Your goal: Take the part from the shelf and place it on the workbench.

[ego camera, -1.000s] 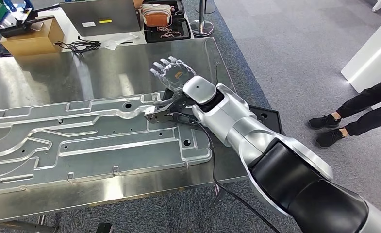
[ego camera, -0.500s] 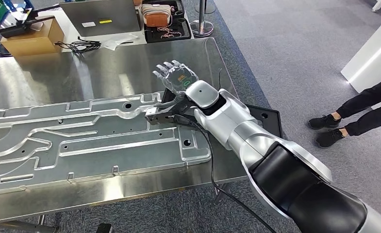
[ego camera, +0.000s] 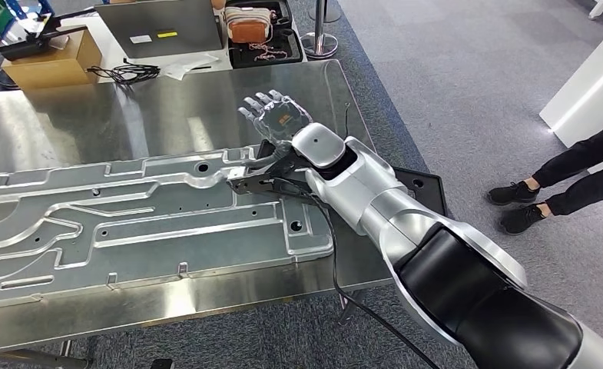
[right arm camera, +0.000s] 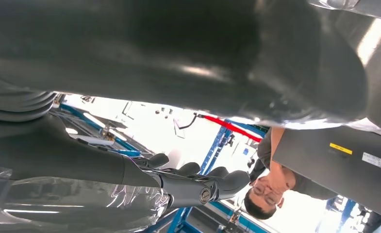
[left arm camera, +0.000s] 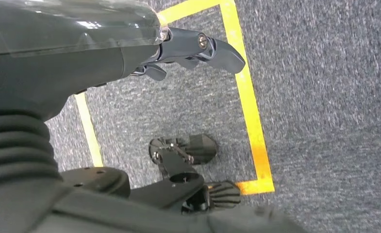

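We see the part (ego camera: 129, 223), a long flat metal plate, lying on the workbench (ego camera: 167, 108) across the left and centre of the frame. Our right hand (ego camera: 275, 117) hovers just above its right end, fingers spread, holding nothing. Our left hand (left arm camera: 198, 48) hangs over grey carpet, fingers loose and empty.

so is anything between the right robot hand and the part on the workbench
Nothing visible. The right robot hand hovers open above bare workbench, just past the part's far right corner. The part already lies flat on the workbench.
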Controlling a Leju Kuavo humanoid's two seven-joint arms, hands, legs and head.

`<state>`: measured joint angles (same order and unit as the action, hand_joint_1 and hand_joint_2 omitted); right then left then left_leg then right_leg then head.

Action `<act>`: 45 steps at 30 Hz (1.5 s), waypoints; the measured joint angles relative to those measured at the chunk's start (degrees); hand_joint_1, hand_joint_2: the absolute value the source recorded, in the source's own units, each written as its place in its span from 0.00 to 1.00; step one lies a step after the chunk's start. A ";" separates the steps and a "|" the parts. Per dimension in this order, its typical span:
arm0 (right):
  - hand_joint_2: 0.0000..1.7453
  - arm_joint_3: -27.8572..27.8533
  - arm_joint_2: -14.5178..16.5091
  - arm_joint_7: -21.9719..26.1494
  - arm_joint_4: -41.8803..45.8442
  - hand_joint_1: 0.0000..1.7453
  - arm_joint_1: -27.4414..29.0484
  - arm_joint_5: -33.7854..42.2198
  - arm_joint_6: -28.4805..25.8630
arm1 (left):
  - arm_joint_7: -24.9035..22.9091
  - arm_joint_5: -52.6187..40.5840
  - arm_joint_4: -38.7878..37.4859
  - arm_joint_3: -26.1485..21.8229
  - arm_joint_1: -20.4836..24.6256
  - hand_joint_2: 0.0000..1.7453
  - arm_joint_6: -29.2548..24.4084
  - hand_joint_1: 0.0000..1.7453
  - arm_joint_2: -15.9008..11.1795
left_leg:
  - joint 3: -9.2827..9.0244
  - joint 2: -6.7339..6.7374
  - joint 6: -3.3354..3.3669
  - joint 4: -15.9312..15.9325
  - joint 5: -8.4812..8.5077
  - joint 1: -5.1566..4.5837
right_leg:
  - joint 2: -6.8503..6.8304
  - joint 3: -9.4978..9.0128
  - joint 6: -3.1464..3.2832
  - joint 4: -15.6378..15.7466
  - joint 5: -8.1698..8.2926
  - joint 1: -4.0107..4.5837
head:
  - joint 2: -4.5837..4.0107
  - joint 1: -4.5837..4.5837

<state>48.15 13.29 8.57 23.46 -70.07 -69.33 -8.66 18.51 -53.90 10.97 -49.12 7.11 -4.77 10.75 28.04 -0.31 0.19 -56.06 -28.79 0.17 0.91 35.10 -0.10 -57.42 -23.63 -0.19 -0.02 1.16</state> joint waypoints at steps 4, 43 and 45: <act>0.00 0.00 0.00 0.05 0.06 0.00 -0.03 -0.39 -0.02 | -0.38 -2.94 0.00 0.16 -0.10 0.00 -1.61 0.00 0.03 | -0.02 0.00 0.00 0.00 0.00 0.00 | 0.00 -0.02 0.00 0.00 0.00 0.00 | 0.00 0.00; 0.00 0.09 -0.17 2.38 0.92 0.00 -0.69 -0.53 0.93 | 2.56 -3.92 0.00 1.83 -0.44 0.00 -2.65 0.00 0.02 | 6.55 0.64 -2.21 -15.40 -6.41 0.63 | -0.84 2.89 1.67 -1.28 1.50 -0.38 | 0.00 0.02; 0.00 0.09 -0.17 2.38 0.94 0.00 -0.72 -0.53 0.94 | 2.57 -3.93 0.00 1.83 -0.39 0.00 -2.46 0.00 0.02 | 3.14 0.60 -1.96 -8.38 -2.72 0.67 | -0.80 3.23 1.34 -1.51 1.89 -0.38 | 0.00 0.02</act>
<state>48.24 13.11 10.95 24.40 -70.79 -69.85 -7.72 21.08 -57.83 10.97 -47.30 6.72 -7.23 10.78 31.18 0.29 -1.77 -64.44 -31.51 0.84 0.11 38.33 1.24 -58.93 -21.74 -0.57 -0.02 1.18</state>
